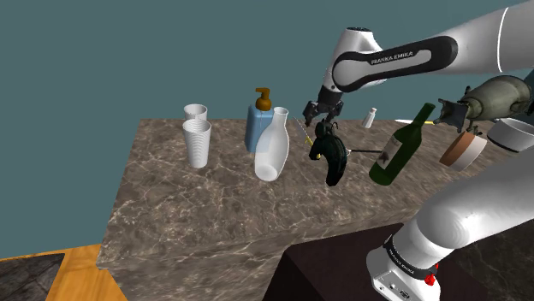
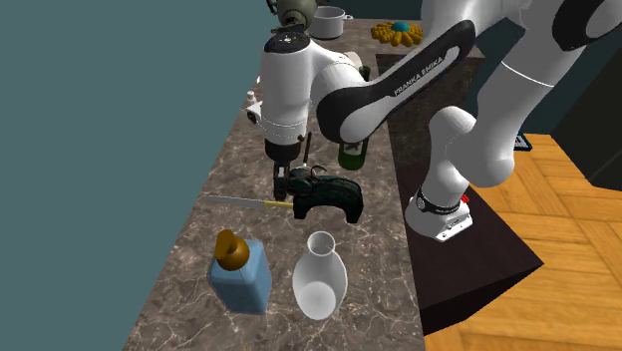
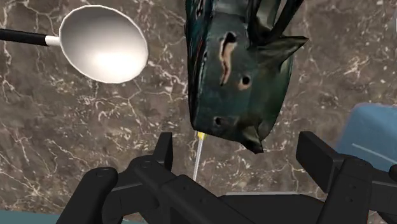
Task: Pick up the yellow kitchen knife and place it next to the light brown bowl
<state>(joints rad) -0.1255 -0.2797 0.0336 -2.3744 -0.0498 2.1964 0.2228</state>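
- Fingers [image 3: 164, 156] stand apart, clasping nothing, low over the marble desk [image 1: 188, 214]
- The yellow-handled knife [image 2: 244, 201] lies flat on the desk beneath them. In the wrist view its pale blade runs between the fingers untouched, and its tip almost reaches the desk's edge by the teal wall [image 2: 90, 150]
- A dark figurine [image 2: 329, 194] crowds the handle end; I cannot tell whether the two touch
- A white vase [image 2: 319, 279] and a blue soap bottle [image 2: 241, 279] stand near on one side, a green bottle [image 1: 398, 145] on the other
- A tan bowl [image 1: 460, 150] shows past the green bottle, at the shoulder view's right
- Broad bare marble lies toward the shoulder view's lower left, in front of two white cups [image 1: 197, 137]
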